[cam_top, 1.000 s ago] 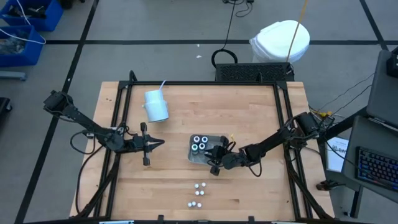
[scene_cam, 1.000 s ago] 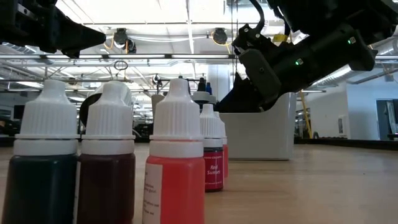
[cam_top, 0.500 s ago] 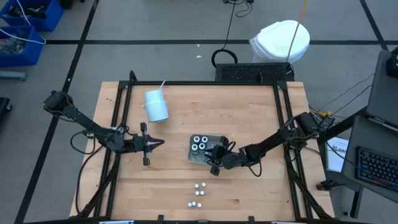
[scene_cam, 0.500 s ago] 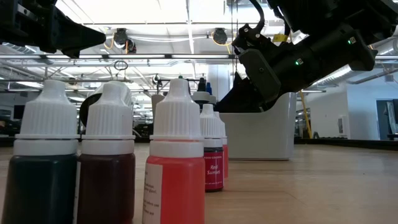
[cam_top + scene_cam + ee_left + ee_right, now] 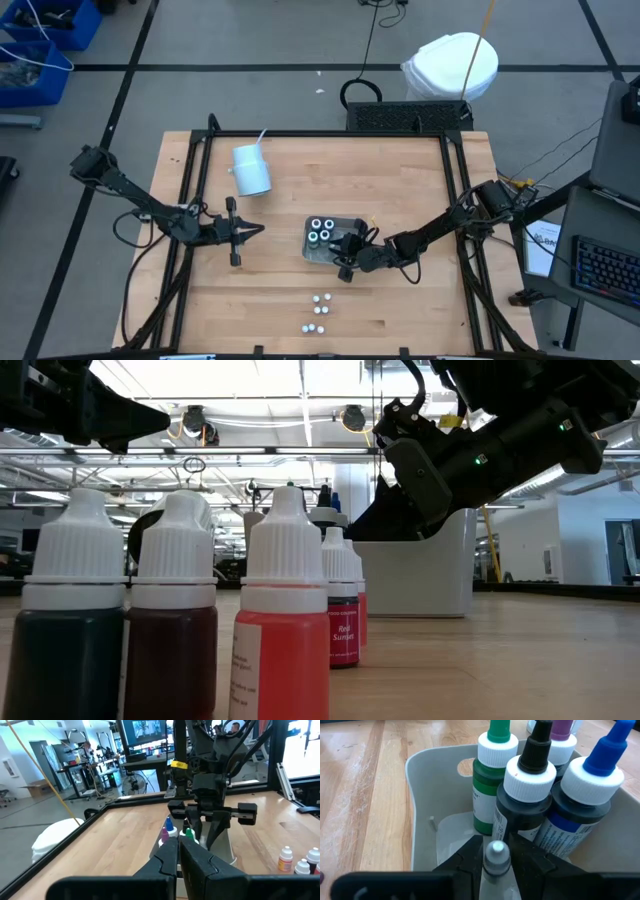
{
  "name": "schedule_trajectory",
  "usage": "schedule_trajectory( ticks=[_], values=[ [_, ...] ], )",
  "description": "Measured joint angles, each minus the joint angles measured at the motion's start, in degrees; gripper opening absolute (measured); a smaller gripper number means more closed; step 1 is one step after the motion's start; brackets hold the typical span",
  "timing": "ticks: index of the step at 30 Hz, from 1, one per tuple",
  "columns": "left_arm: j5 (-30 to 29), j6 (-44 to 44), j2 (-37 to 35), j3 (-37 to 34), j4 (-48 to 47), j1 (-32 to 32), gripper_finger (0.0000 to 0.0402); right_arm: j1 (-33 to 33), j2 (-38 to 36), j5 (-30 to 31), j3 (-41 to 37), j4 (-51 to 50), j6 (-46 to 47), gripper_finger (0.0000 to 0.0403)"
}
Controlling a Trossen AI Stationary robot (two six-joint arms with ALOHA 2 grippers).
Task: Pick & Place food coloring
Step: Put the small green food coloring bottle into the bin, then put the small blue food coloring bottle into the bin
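Observation:
Several small white-capped food coloring bottles (image 5: 318, 312) stand on their bases near the table's near edge; close up, their bodies (image 5: 284, 622) are dark green, dark red and orange-red. A grey square tray (image 5: 312, 251) holds larger bottles with green (image 5: 492, 785), black (image 5: 529, 795), purple and blue (image 5: 585, 795) tips. My right gripper (image 5: 346, 247) reaches down into the tray (image 5: 420, 790), part open around one small bottle. My left gripper (image 5: 243, 232) waits, shut, above the table to the tray's left. My right gripper (image 5: 496, 866) has a small food coloring bottle between its two part-open fingers, and only the rounded pale cap (image 5: 495, 851) shows between them. The fingers (image 5: 469, 854) hide the body. The bottle sits upright inside the tray beside the black-tipped bottle; whether it touches the tray floor is hidden.
A white cup with a straw (image 5: 251, 169) lies toward the far left of the table. A black frame (image 5: 190, 200) runs around the tabletop. Bare wood lies between the tray and the small bottles, and across the right half.

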Motion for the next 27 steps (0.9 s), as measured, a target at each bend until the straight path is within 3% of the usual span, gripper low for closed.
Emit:
schedule_trajectory(
  ticks=[5, 12, 17, 21, 24, 27],
  values=[
    [0.0, 0.21, 0.0, 0.0, 0.0, 0.0, 0.0026, -0.73, -0.04, -5.34, 0.0, 0.21, 0.49, 0.0098],
    [0.0, -0.07, -0.02, 0.0, 0.0, 0.0, 0.0026, -1.2, -1.43, -5.5, -0.09, 0.18, -1.12, 0.0105],
    [0.0, -0.05, 0.0, 0.0, 0.0, 0.0, 0.0026, -1.01, -10.05, -5.52, -0.09, -1.47, -6.37, 0.0101],
    [0.0, 0.0, -0.01, 0.0, 0.0, 0.0, 0.0026, 0.72, -21.11, -5.17, -0.02, -9.51, -8.1, 0.0092],
    [0.02, -0.95, -0.02, 0.0, -0.01, 0.0, 0.0026, 5.18, -27.85, -0.18, 0.02, -20.05, -5.4, 0.0076],
    [0.09, -2.09, 0.0, 0.0, -0.08, 0.0, 0.0026, 13.31, -30.31, 10.45, -1.07, -26.33, 0.58, 0.0042]
  ],
)
